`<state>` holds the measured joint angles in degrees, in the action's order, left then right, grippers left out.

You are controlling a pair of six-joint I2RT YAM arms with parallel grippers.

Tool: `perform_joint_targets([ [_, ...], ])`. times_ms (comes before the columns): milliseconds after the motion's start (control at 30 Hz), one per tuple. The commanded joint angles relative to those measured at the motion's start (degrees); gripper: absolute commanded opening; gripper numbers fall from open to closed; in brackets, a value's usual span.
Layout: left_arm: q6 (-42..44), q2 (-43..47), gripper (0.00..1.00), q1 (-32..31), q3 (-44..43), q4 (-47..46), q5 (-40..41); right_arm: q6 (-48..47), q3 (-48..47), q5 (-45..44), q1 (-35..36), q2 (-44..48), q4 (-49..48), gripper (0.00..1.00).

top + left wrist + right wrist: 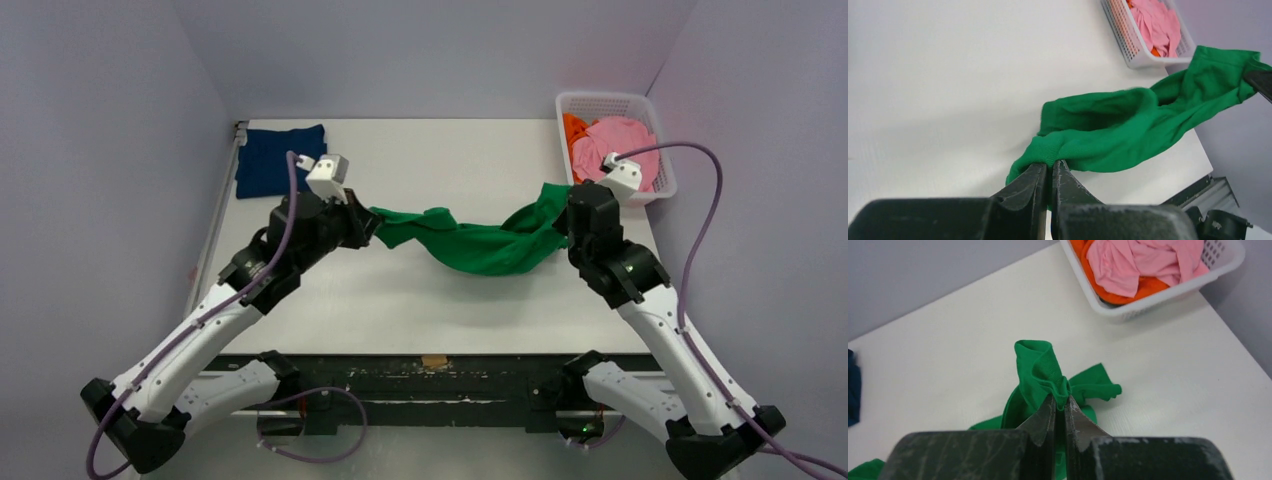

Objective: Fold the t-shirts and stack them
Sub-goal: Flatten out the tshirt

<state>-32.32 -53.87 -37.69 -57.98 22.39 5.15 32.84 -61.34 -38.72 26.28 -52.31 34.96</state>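
Note:
The bright green t-shirt [480, 242] hangs stretched between both grippers over the middle of the table, sagging at its centre. My left gripper [366, 222] is shut on its left end [1048, 150]. My right gripper [562, 212] is shut on its right end [1058, 387]. The green cloth also shows bunched in the left wrist view [1128, 125] and the right wrist view [1038, 365]. A folded navy blue t-shirt [275, 158] lies at the table's far left corner. Pink [628, 145] and orange [574, 130] t-shirts lie crumpled in the basket.
The white mesh basket [660, 190] stands at the far right corner of the white table [400, 310]; it also shows in the left wrist view [1128, 40] and the right wrist view [1148, 302]. Grey walls close in on three sides.

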Motion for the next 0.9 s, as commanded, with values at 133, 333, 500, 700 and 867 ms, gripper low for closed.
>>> perform_joint_targets([
  [133,1.33,10.5,0.0,1.39,-13.18,11.66,16.31,-12.79,-16.73,3.23,-0.16,2.21,-4.59,0.0],
  [333,3.07,15.34,0.0,1.38,-17.5,13.18,23.86,-18.14,-25.48,13.09,-0.12,1.59,-5.86,0.0],
  [500,6.85,10.83,0.0,1.45,-24.47,12.92,28.73,-21.49,-33.63,14.27,-0.09,-3.33,-7.45,0.0],
  [700,13.94,-1.93,0.0,2.54,-39.31,12.31,33.77,-26.77,-44.59,7.71,-0.13,-14.24,-11.55,0.0],
  [867,18.07,-6.78,0.0,3.54,-49.49,12.58,33.6,-28.42,-48.11,6.74,-0.09,-17.66,-13.88,0.0],
])
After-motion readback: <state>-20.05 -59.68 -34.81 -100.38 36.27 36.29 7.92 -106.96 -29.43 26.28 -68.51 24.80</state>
